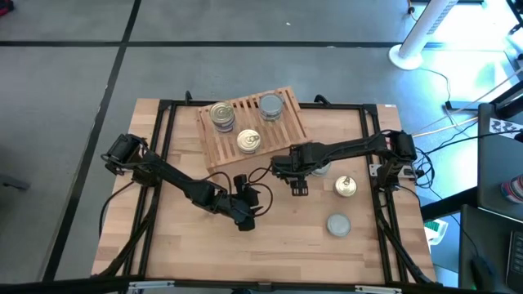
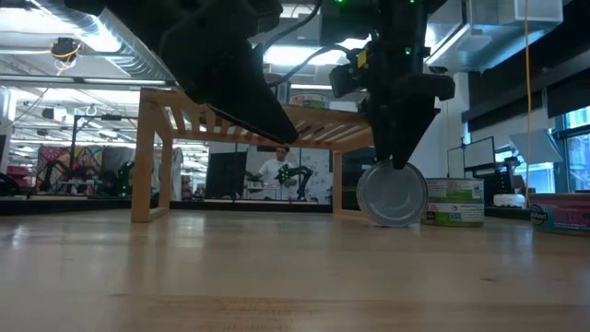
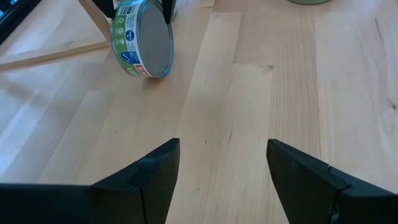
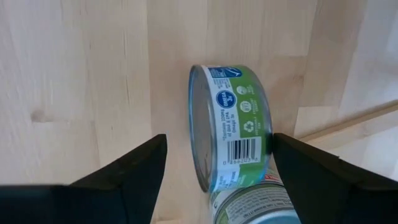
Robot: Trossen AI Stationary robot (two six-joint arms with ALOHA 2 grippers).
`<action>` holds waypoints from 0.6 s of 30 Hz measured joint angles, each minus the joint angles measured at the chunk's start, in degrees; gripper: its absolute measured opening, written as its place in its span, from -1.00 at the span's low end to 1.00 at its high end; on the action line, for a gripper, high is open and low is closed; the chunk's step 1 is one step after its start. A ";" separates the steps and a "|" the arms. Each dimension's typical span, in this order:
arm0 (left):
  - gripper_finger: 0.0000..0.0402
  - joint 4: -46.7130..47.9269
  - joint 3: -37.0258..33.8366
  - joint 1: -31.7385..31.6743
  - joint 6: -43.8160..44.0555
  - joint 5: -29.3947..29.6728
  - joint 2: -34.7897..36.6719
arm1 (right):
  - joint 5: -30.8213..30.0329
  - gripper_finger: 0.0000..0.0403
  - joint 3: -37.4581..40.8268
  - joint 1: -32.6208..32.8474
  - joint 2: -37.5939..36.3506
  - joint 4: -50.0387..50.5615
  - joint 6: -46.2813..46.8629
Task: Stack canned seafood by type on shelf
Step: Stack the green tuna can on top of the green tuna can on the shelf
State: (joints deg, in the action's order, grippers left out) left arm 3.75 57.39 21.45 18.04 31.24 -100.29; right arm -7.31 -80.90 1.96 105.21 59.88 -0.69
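Observation:
The wooden slatted shelf carries a gold-topped stack, a single gold-topped tin and a silver-topped tin. On the table lie a gold tin and a silver tin. One green-labelled tin stands on its rim near the shelf's right end, also in the low view. My right gripper is open and points down over this tin, a finger on each side. My left gripper is open and holds nothing, low over the table's middle. My right gripper comes down from above around the tin standing on its rim. One finger stands right at the tin's hidden flat face; I cannot tell whether it touches. The other finger is clearly apart from the silver face.
Another green-labelled tin lies close beside the standing one. In the low view two stacked tins show behind it. The shelf's leg is close by. Bare tabletop lies in front of my left gripper.

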 joint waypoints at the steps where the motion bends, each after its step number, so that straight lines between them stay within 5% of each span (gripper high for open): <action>1: 0.18 0.00 0.00 0.00 0.02 0.00 0.00 | -0.01 0.44 0.00 0.00 0.00 0.00 0.00; 18: 0.18 -0.02 0.00 0.00 0.00 0.00 0.00 | -3.66 0.44 0.07 -0.13 0.07 0.21 -0.04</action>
State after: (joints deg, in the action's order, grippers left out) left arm 3.73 57.39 21.45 18.04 31.24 -100.29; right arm -10.98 -80.84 1.83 105.27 60.09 -0.73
